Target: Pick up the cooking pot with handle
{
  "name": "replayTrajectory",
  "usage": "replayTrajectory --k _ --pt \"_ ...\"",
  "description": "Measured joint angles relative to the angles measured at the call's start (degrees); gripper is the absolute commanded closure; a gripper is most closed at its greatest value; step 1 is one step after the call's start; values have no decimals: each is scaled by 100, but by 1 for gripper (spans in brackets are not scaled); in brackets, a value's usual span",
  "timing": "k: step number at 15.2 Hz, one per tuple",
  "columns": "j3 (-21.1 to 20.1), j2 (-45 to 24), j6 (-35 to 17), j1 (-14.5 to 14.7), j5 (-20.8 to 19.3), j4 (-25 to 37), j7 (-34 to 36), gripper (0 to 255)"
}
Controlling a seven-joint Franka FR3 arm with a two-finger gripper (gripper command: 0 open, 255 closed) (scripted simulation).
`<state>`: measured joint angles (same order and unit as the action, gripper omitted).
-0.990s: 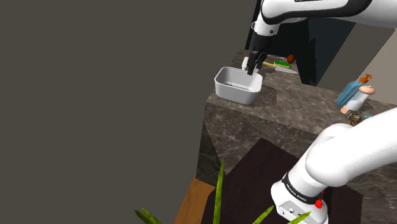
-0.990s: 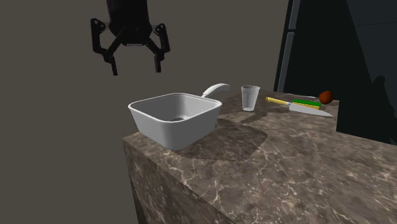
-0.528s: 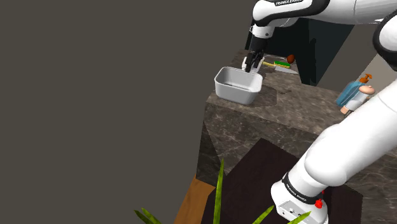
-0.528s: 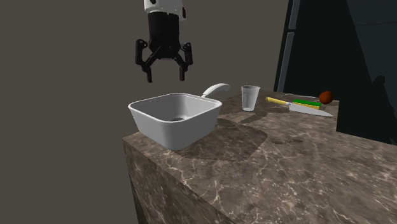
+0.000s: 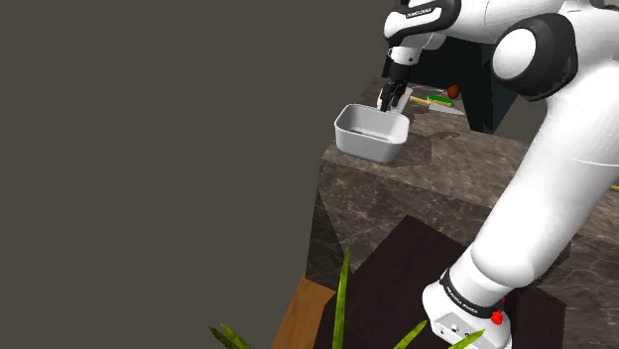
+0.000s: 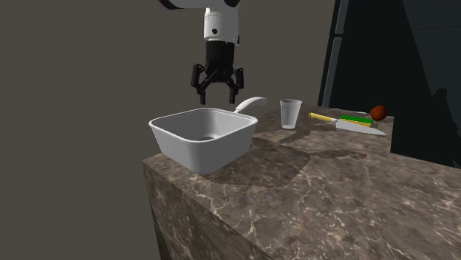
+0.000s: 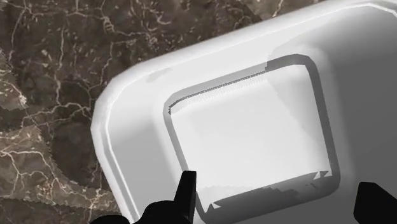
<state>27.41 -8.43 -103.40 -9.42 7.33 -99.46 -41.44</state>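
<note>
A white square cooking pot (image 6: 203, 137) sits near the corner of a dark marble counter (image 6: 354, 192). Its curved handle (image 6: 251, 103) sticks out from the far side. In the shoulder view the pot (image 5: 372, 134) lies by the counter's left edge. My black gripper (image 6: 218, 94) hangs open a little above the pot's far rim, close to the handle, touching nothing. From the shoulder camera the gripper (image 5: 390, 102) appears just over the pot's back edge. In the wrist view the pot (image 7: 254, 127) lies below the gripper (image 7: 280, 184), whose fingers (image 7: 186, 191) stand wide apart.
A clear glass (image 6: 291, 114) stands just beyond the handle. Farther back lie a yellow-handled knife (image 6: 347, 122), a green item (image 6: 357, 118) and a brown round thing (image 6: 378, 112). A doll figure (image 5: 556, 144) on the counter is now hidden behind my arm in the shoulder view. Green leaves (image 5: 342, 307) rise near the stand.
The gripper has travelled toward the second exterior view's right and away from that camera, coming lower over the pot's far rim. Its fingers stayed open; the pot has not moved.
</note>
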Motion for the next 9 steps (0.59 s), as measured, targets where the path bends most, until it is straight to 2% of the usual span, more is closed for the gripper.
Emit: replayTrajectory --k 5,9 --pt "11 -1468 415 -606 784 1574 -586 0" --pt "-94 -2369 696 -1074 1189 2596 -803 0"
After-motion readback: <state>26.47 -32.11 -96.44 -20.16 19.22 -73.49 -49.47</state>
